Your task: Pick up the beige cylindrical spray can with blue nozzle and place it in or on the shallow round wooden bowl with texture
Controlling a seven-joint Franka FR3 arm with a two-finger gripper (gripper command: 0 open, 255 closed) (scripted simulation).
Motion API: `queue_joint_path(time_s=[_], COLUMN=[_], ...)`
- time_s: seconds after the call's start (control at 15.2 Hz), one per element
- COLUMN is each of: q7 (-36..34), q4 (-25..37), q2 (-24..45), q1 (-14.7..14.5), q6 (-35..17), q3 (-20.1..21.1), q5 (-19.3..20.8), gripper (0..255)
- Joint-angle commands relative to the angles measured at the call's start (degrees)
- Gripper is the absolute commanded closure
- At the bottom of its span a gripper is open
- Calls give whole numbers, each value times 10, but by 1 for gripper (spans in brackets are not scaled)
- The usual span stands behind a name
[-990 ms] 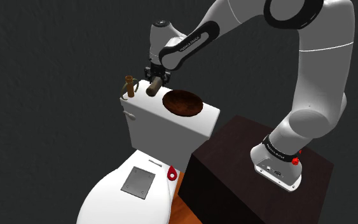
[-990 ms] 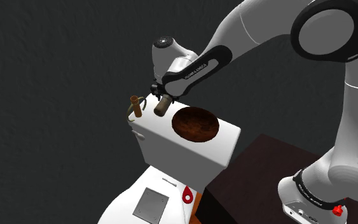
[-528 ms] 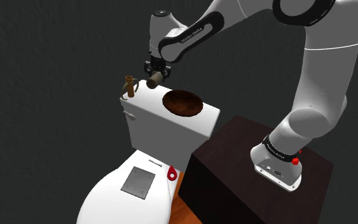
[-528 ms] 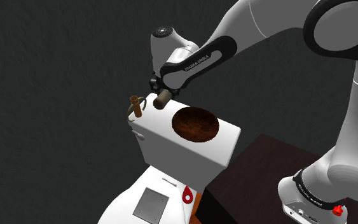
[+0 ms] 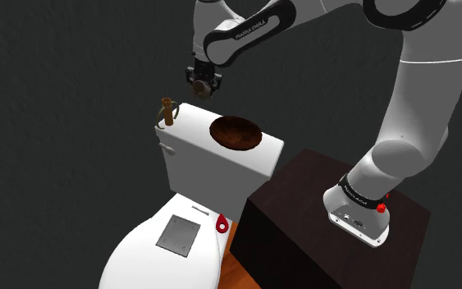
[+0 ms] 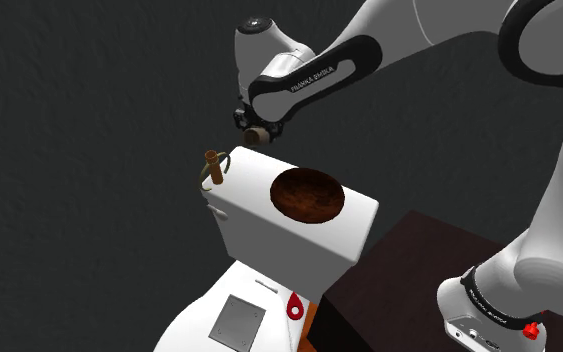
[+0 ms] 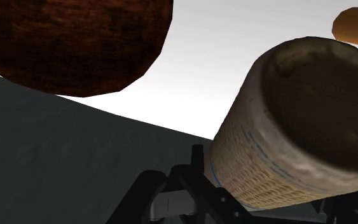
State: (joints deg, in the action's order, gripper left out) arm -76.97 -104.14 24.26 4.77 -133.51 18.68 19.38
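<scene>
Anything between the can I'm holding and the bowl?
Nothing visible. The tool holds the beige cylindrical can above the white tank lid, and the dark brown round wooden bowl lies open on it. The small brown upright post stands off that path.

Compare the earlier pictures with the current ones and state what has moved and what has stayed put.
The gripper, shut on the spray can, has risen, carrying the can higher above the white tank lid. It already held the can a second ago, and nothing was let go. The dark brown bowl and the brown object at the lid's corner stayed in place.
</scene>
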Motion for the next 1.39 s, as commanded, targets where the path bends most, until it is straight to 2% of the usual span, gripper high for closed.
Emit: queue_joint_path(time_s=[0.0, 0.2, 0.79, 1.19, 1.32], q7=[3, 10, 19, 50, 48], q4=[4, 11, -251, -398, -411], q2=[-9, -19, -215, -351, -355], q1=[1, 3, 28, 13, 10], q6=[11, 28, -52, -76, -85], q3=[3, 6, 31, 36, 36], q5=[-5, -12, -76, -148, -149], gripper=[255, 255, 255, 255, 255])
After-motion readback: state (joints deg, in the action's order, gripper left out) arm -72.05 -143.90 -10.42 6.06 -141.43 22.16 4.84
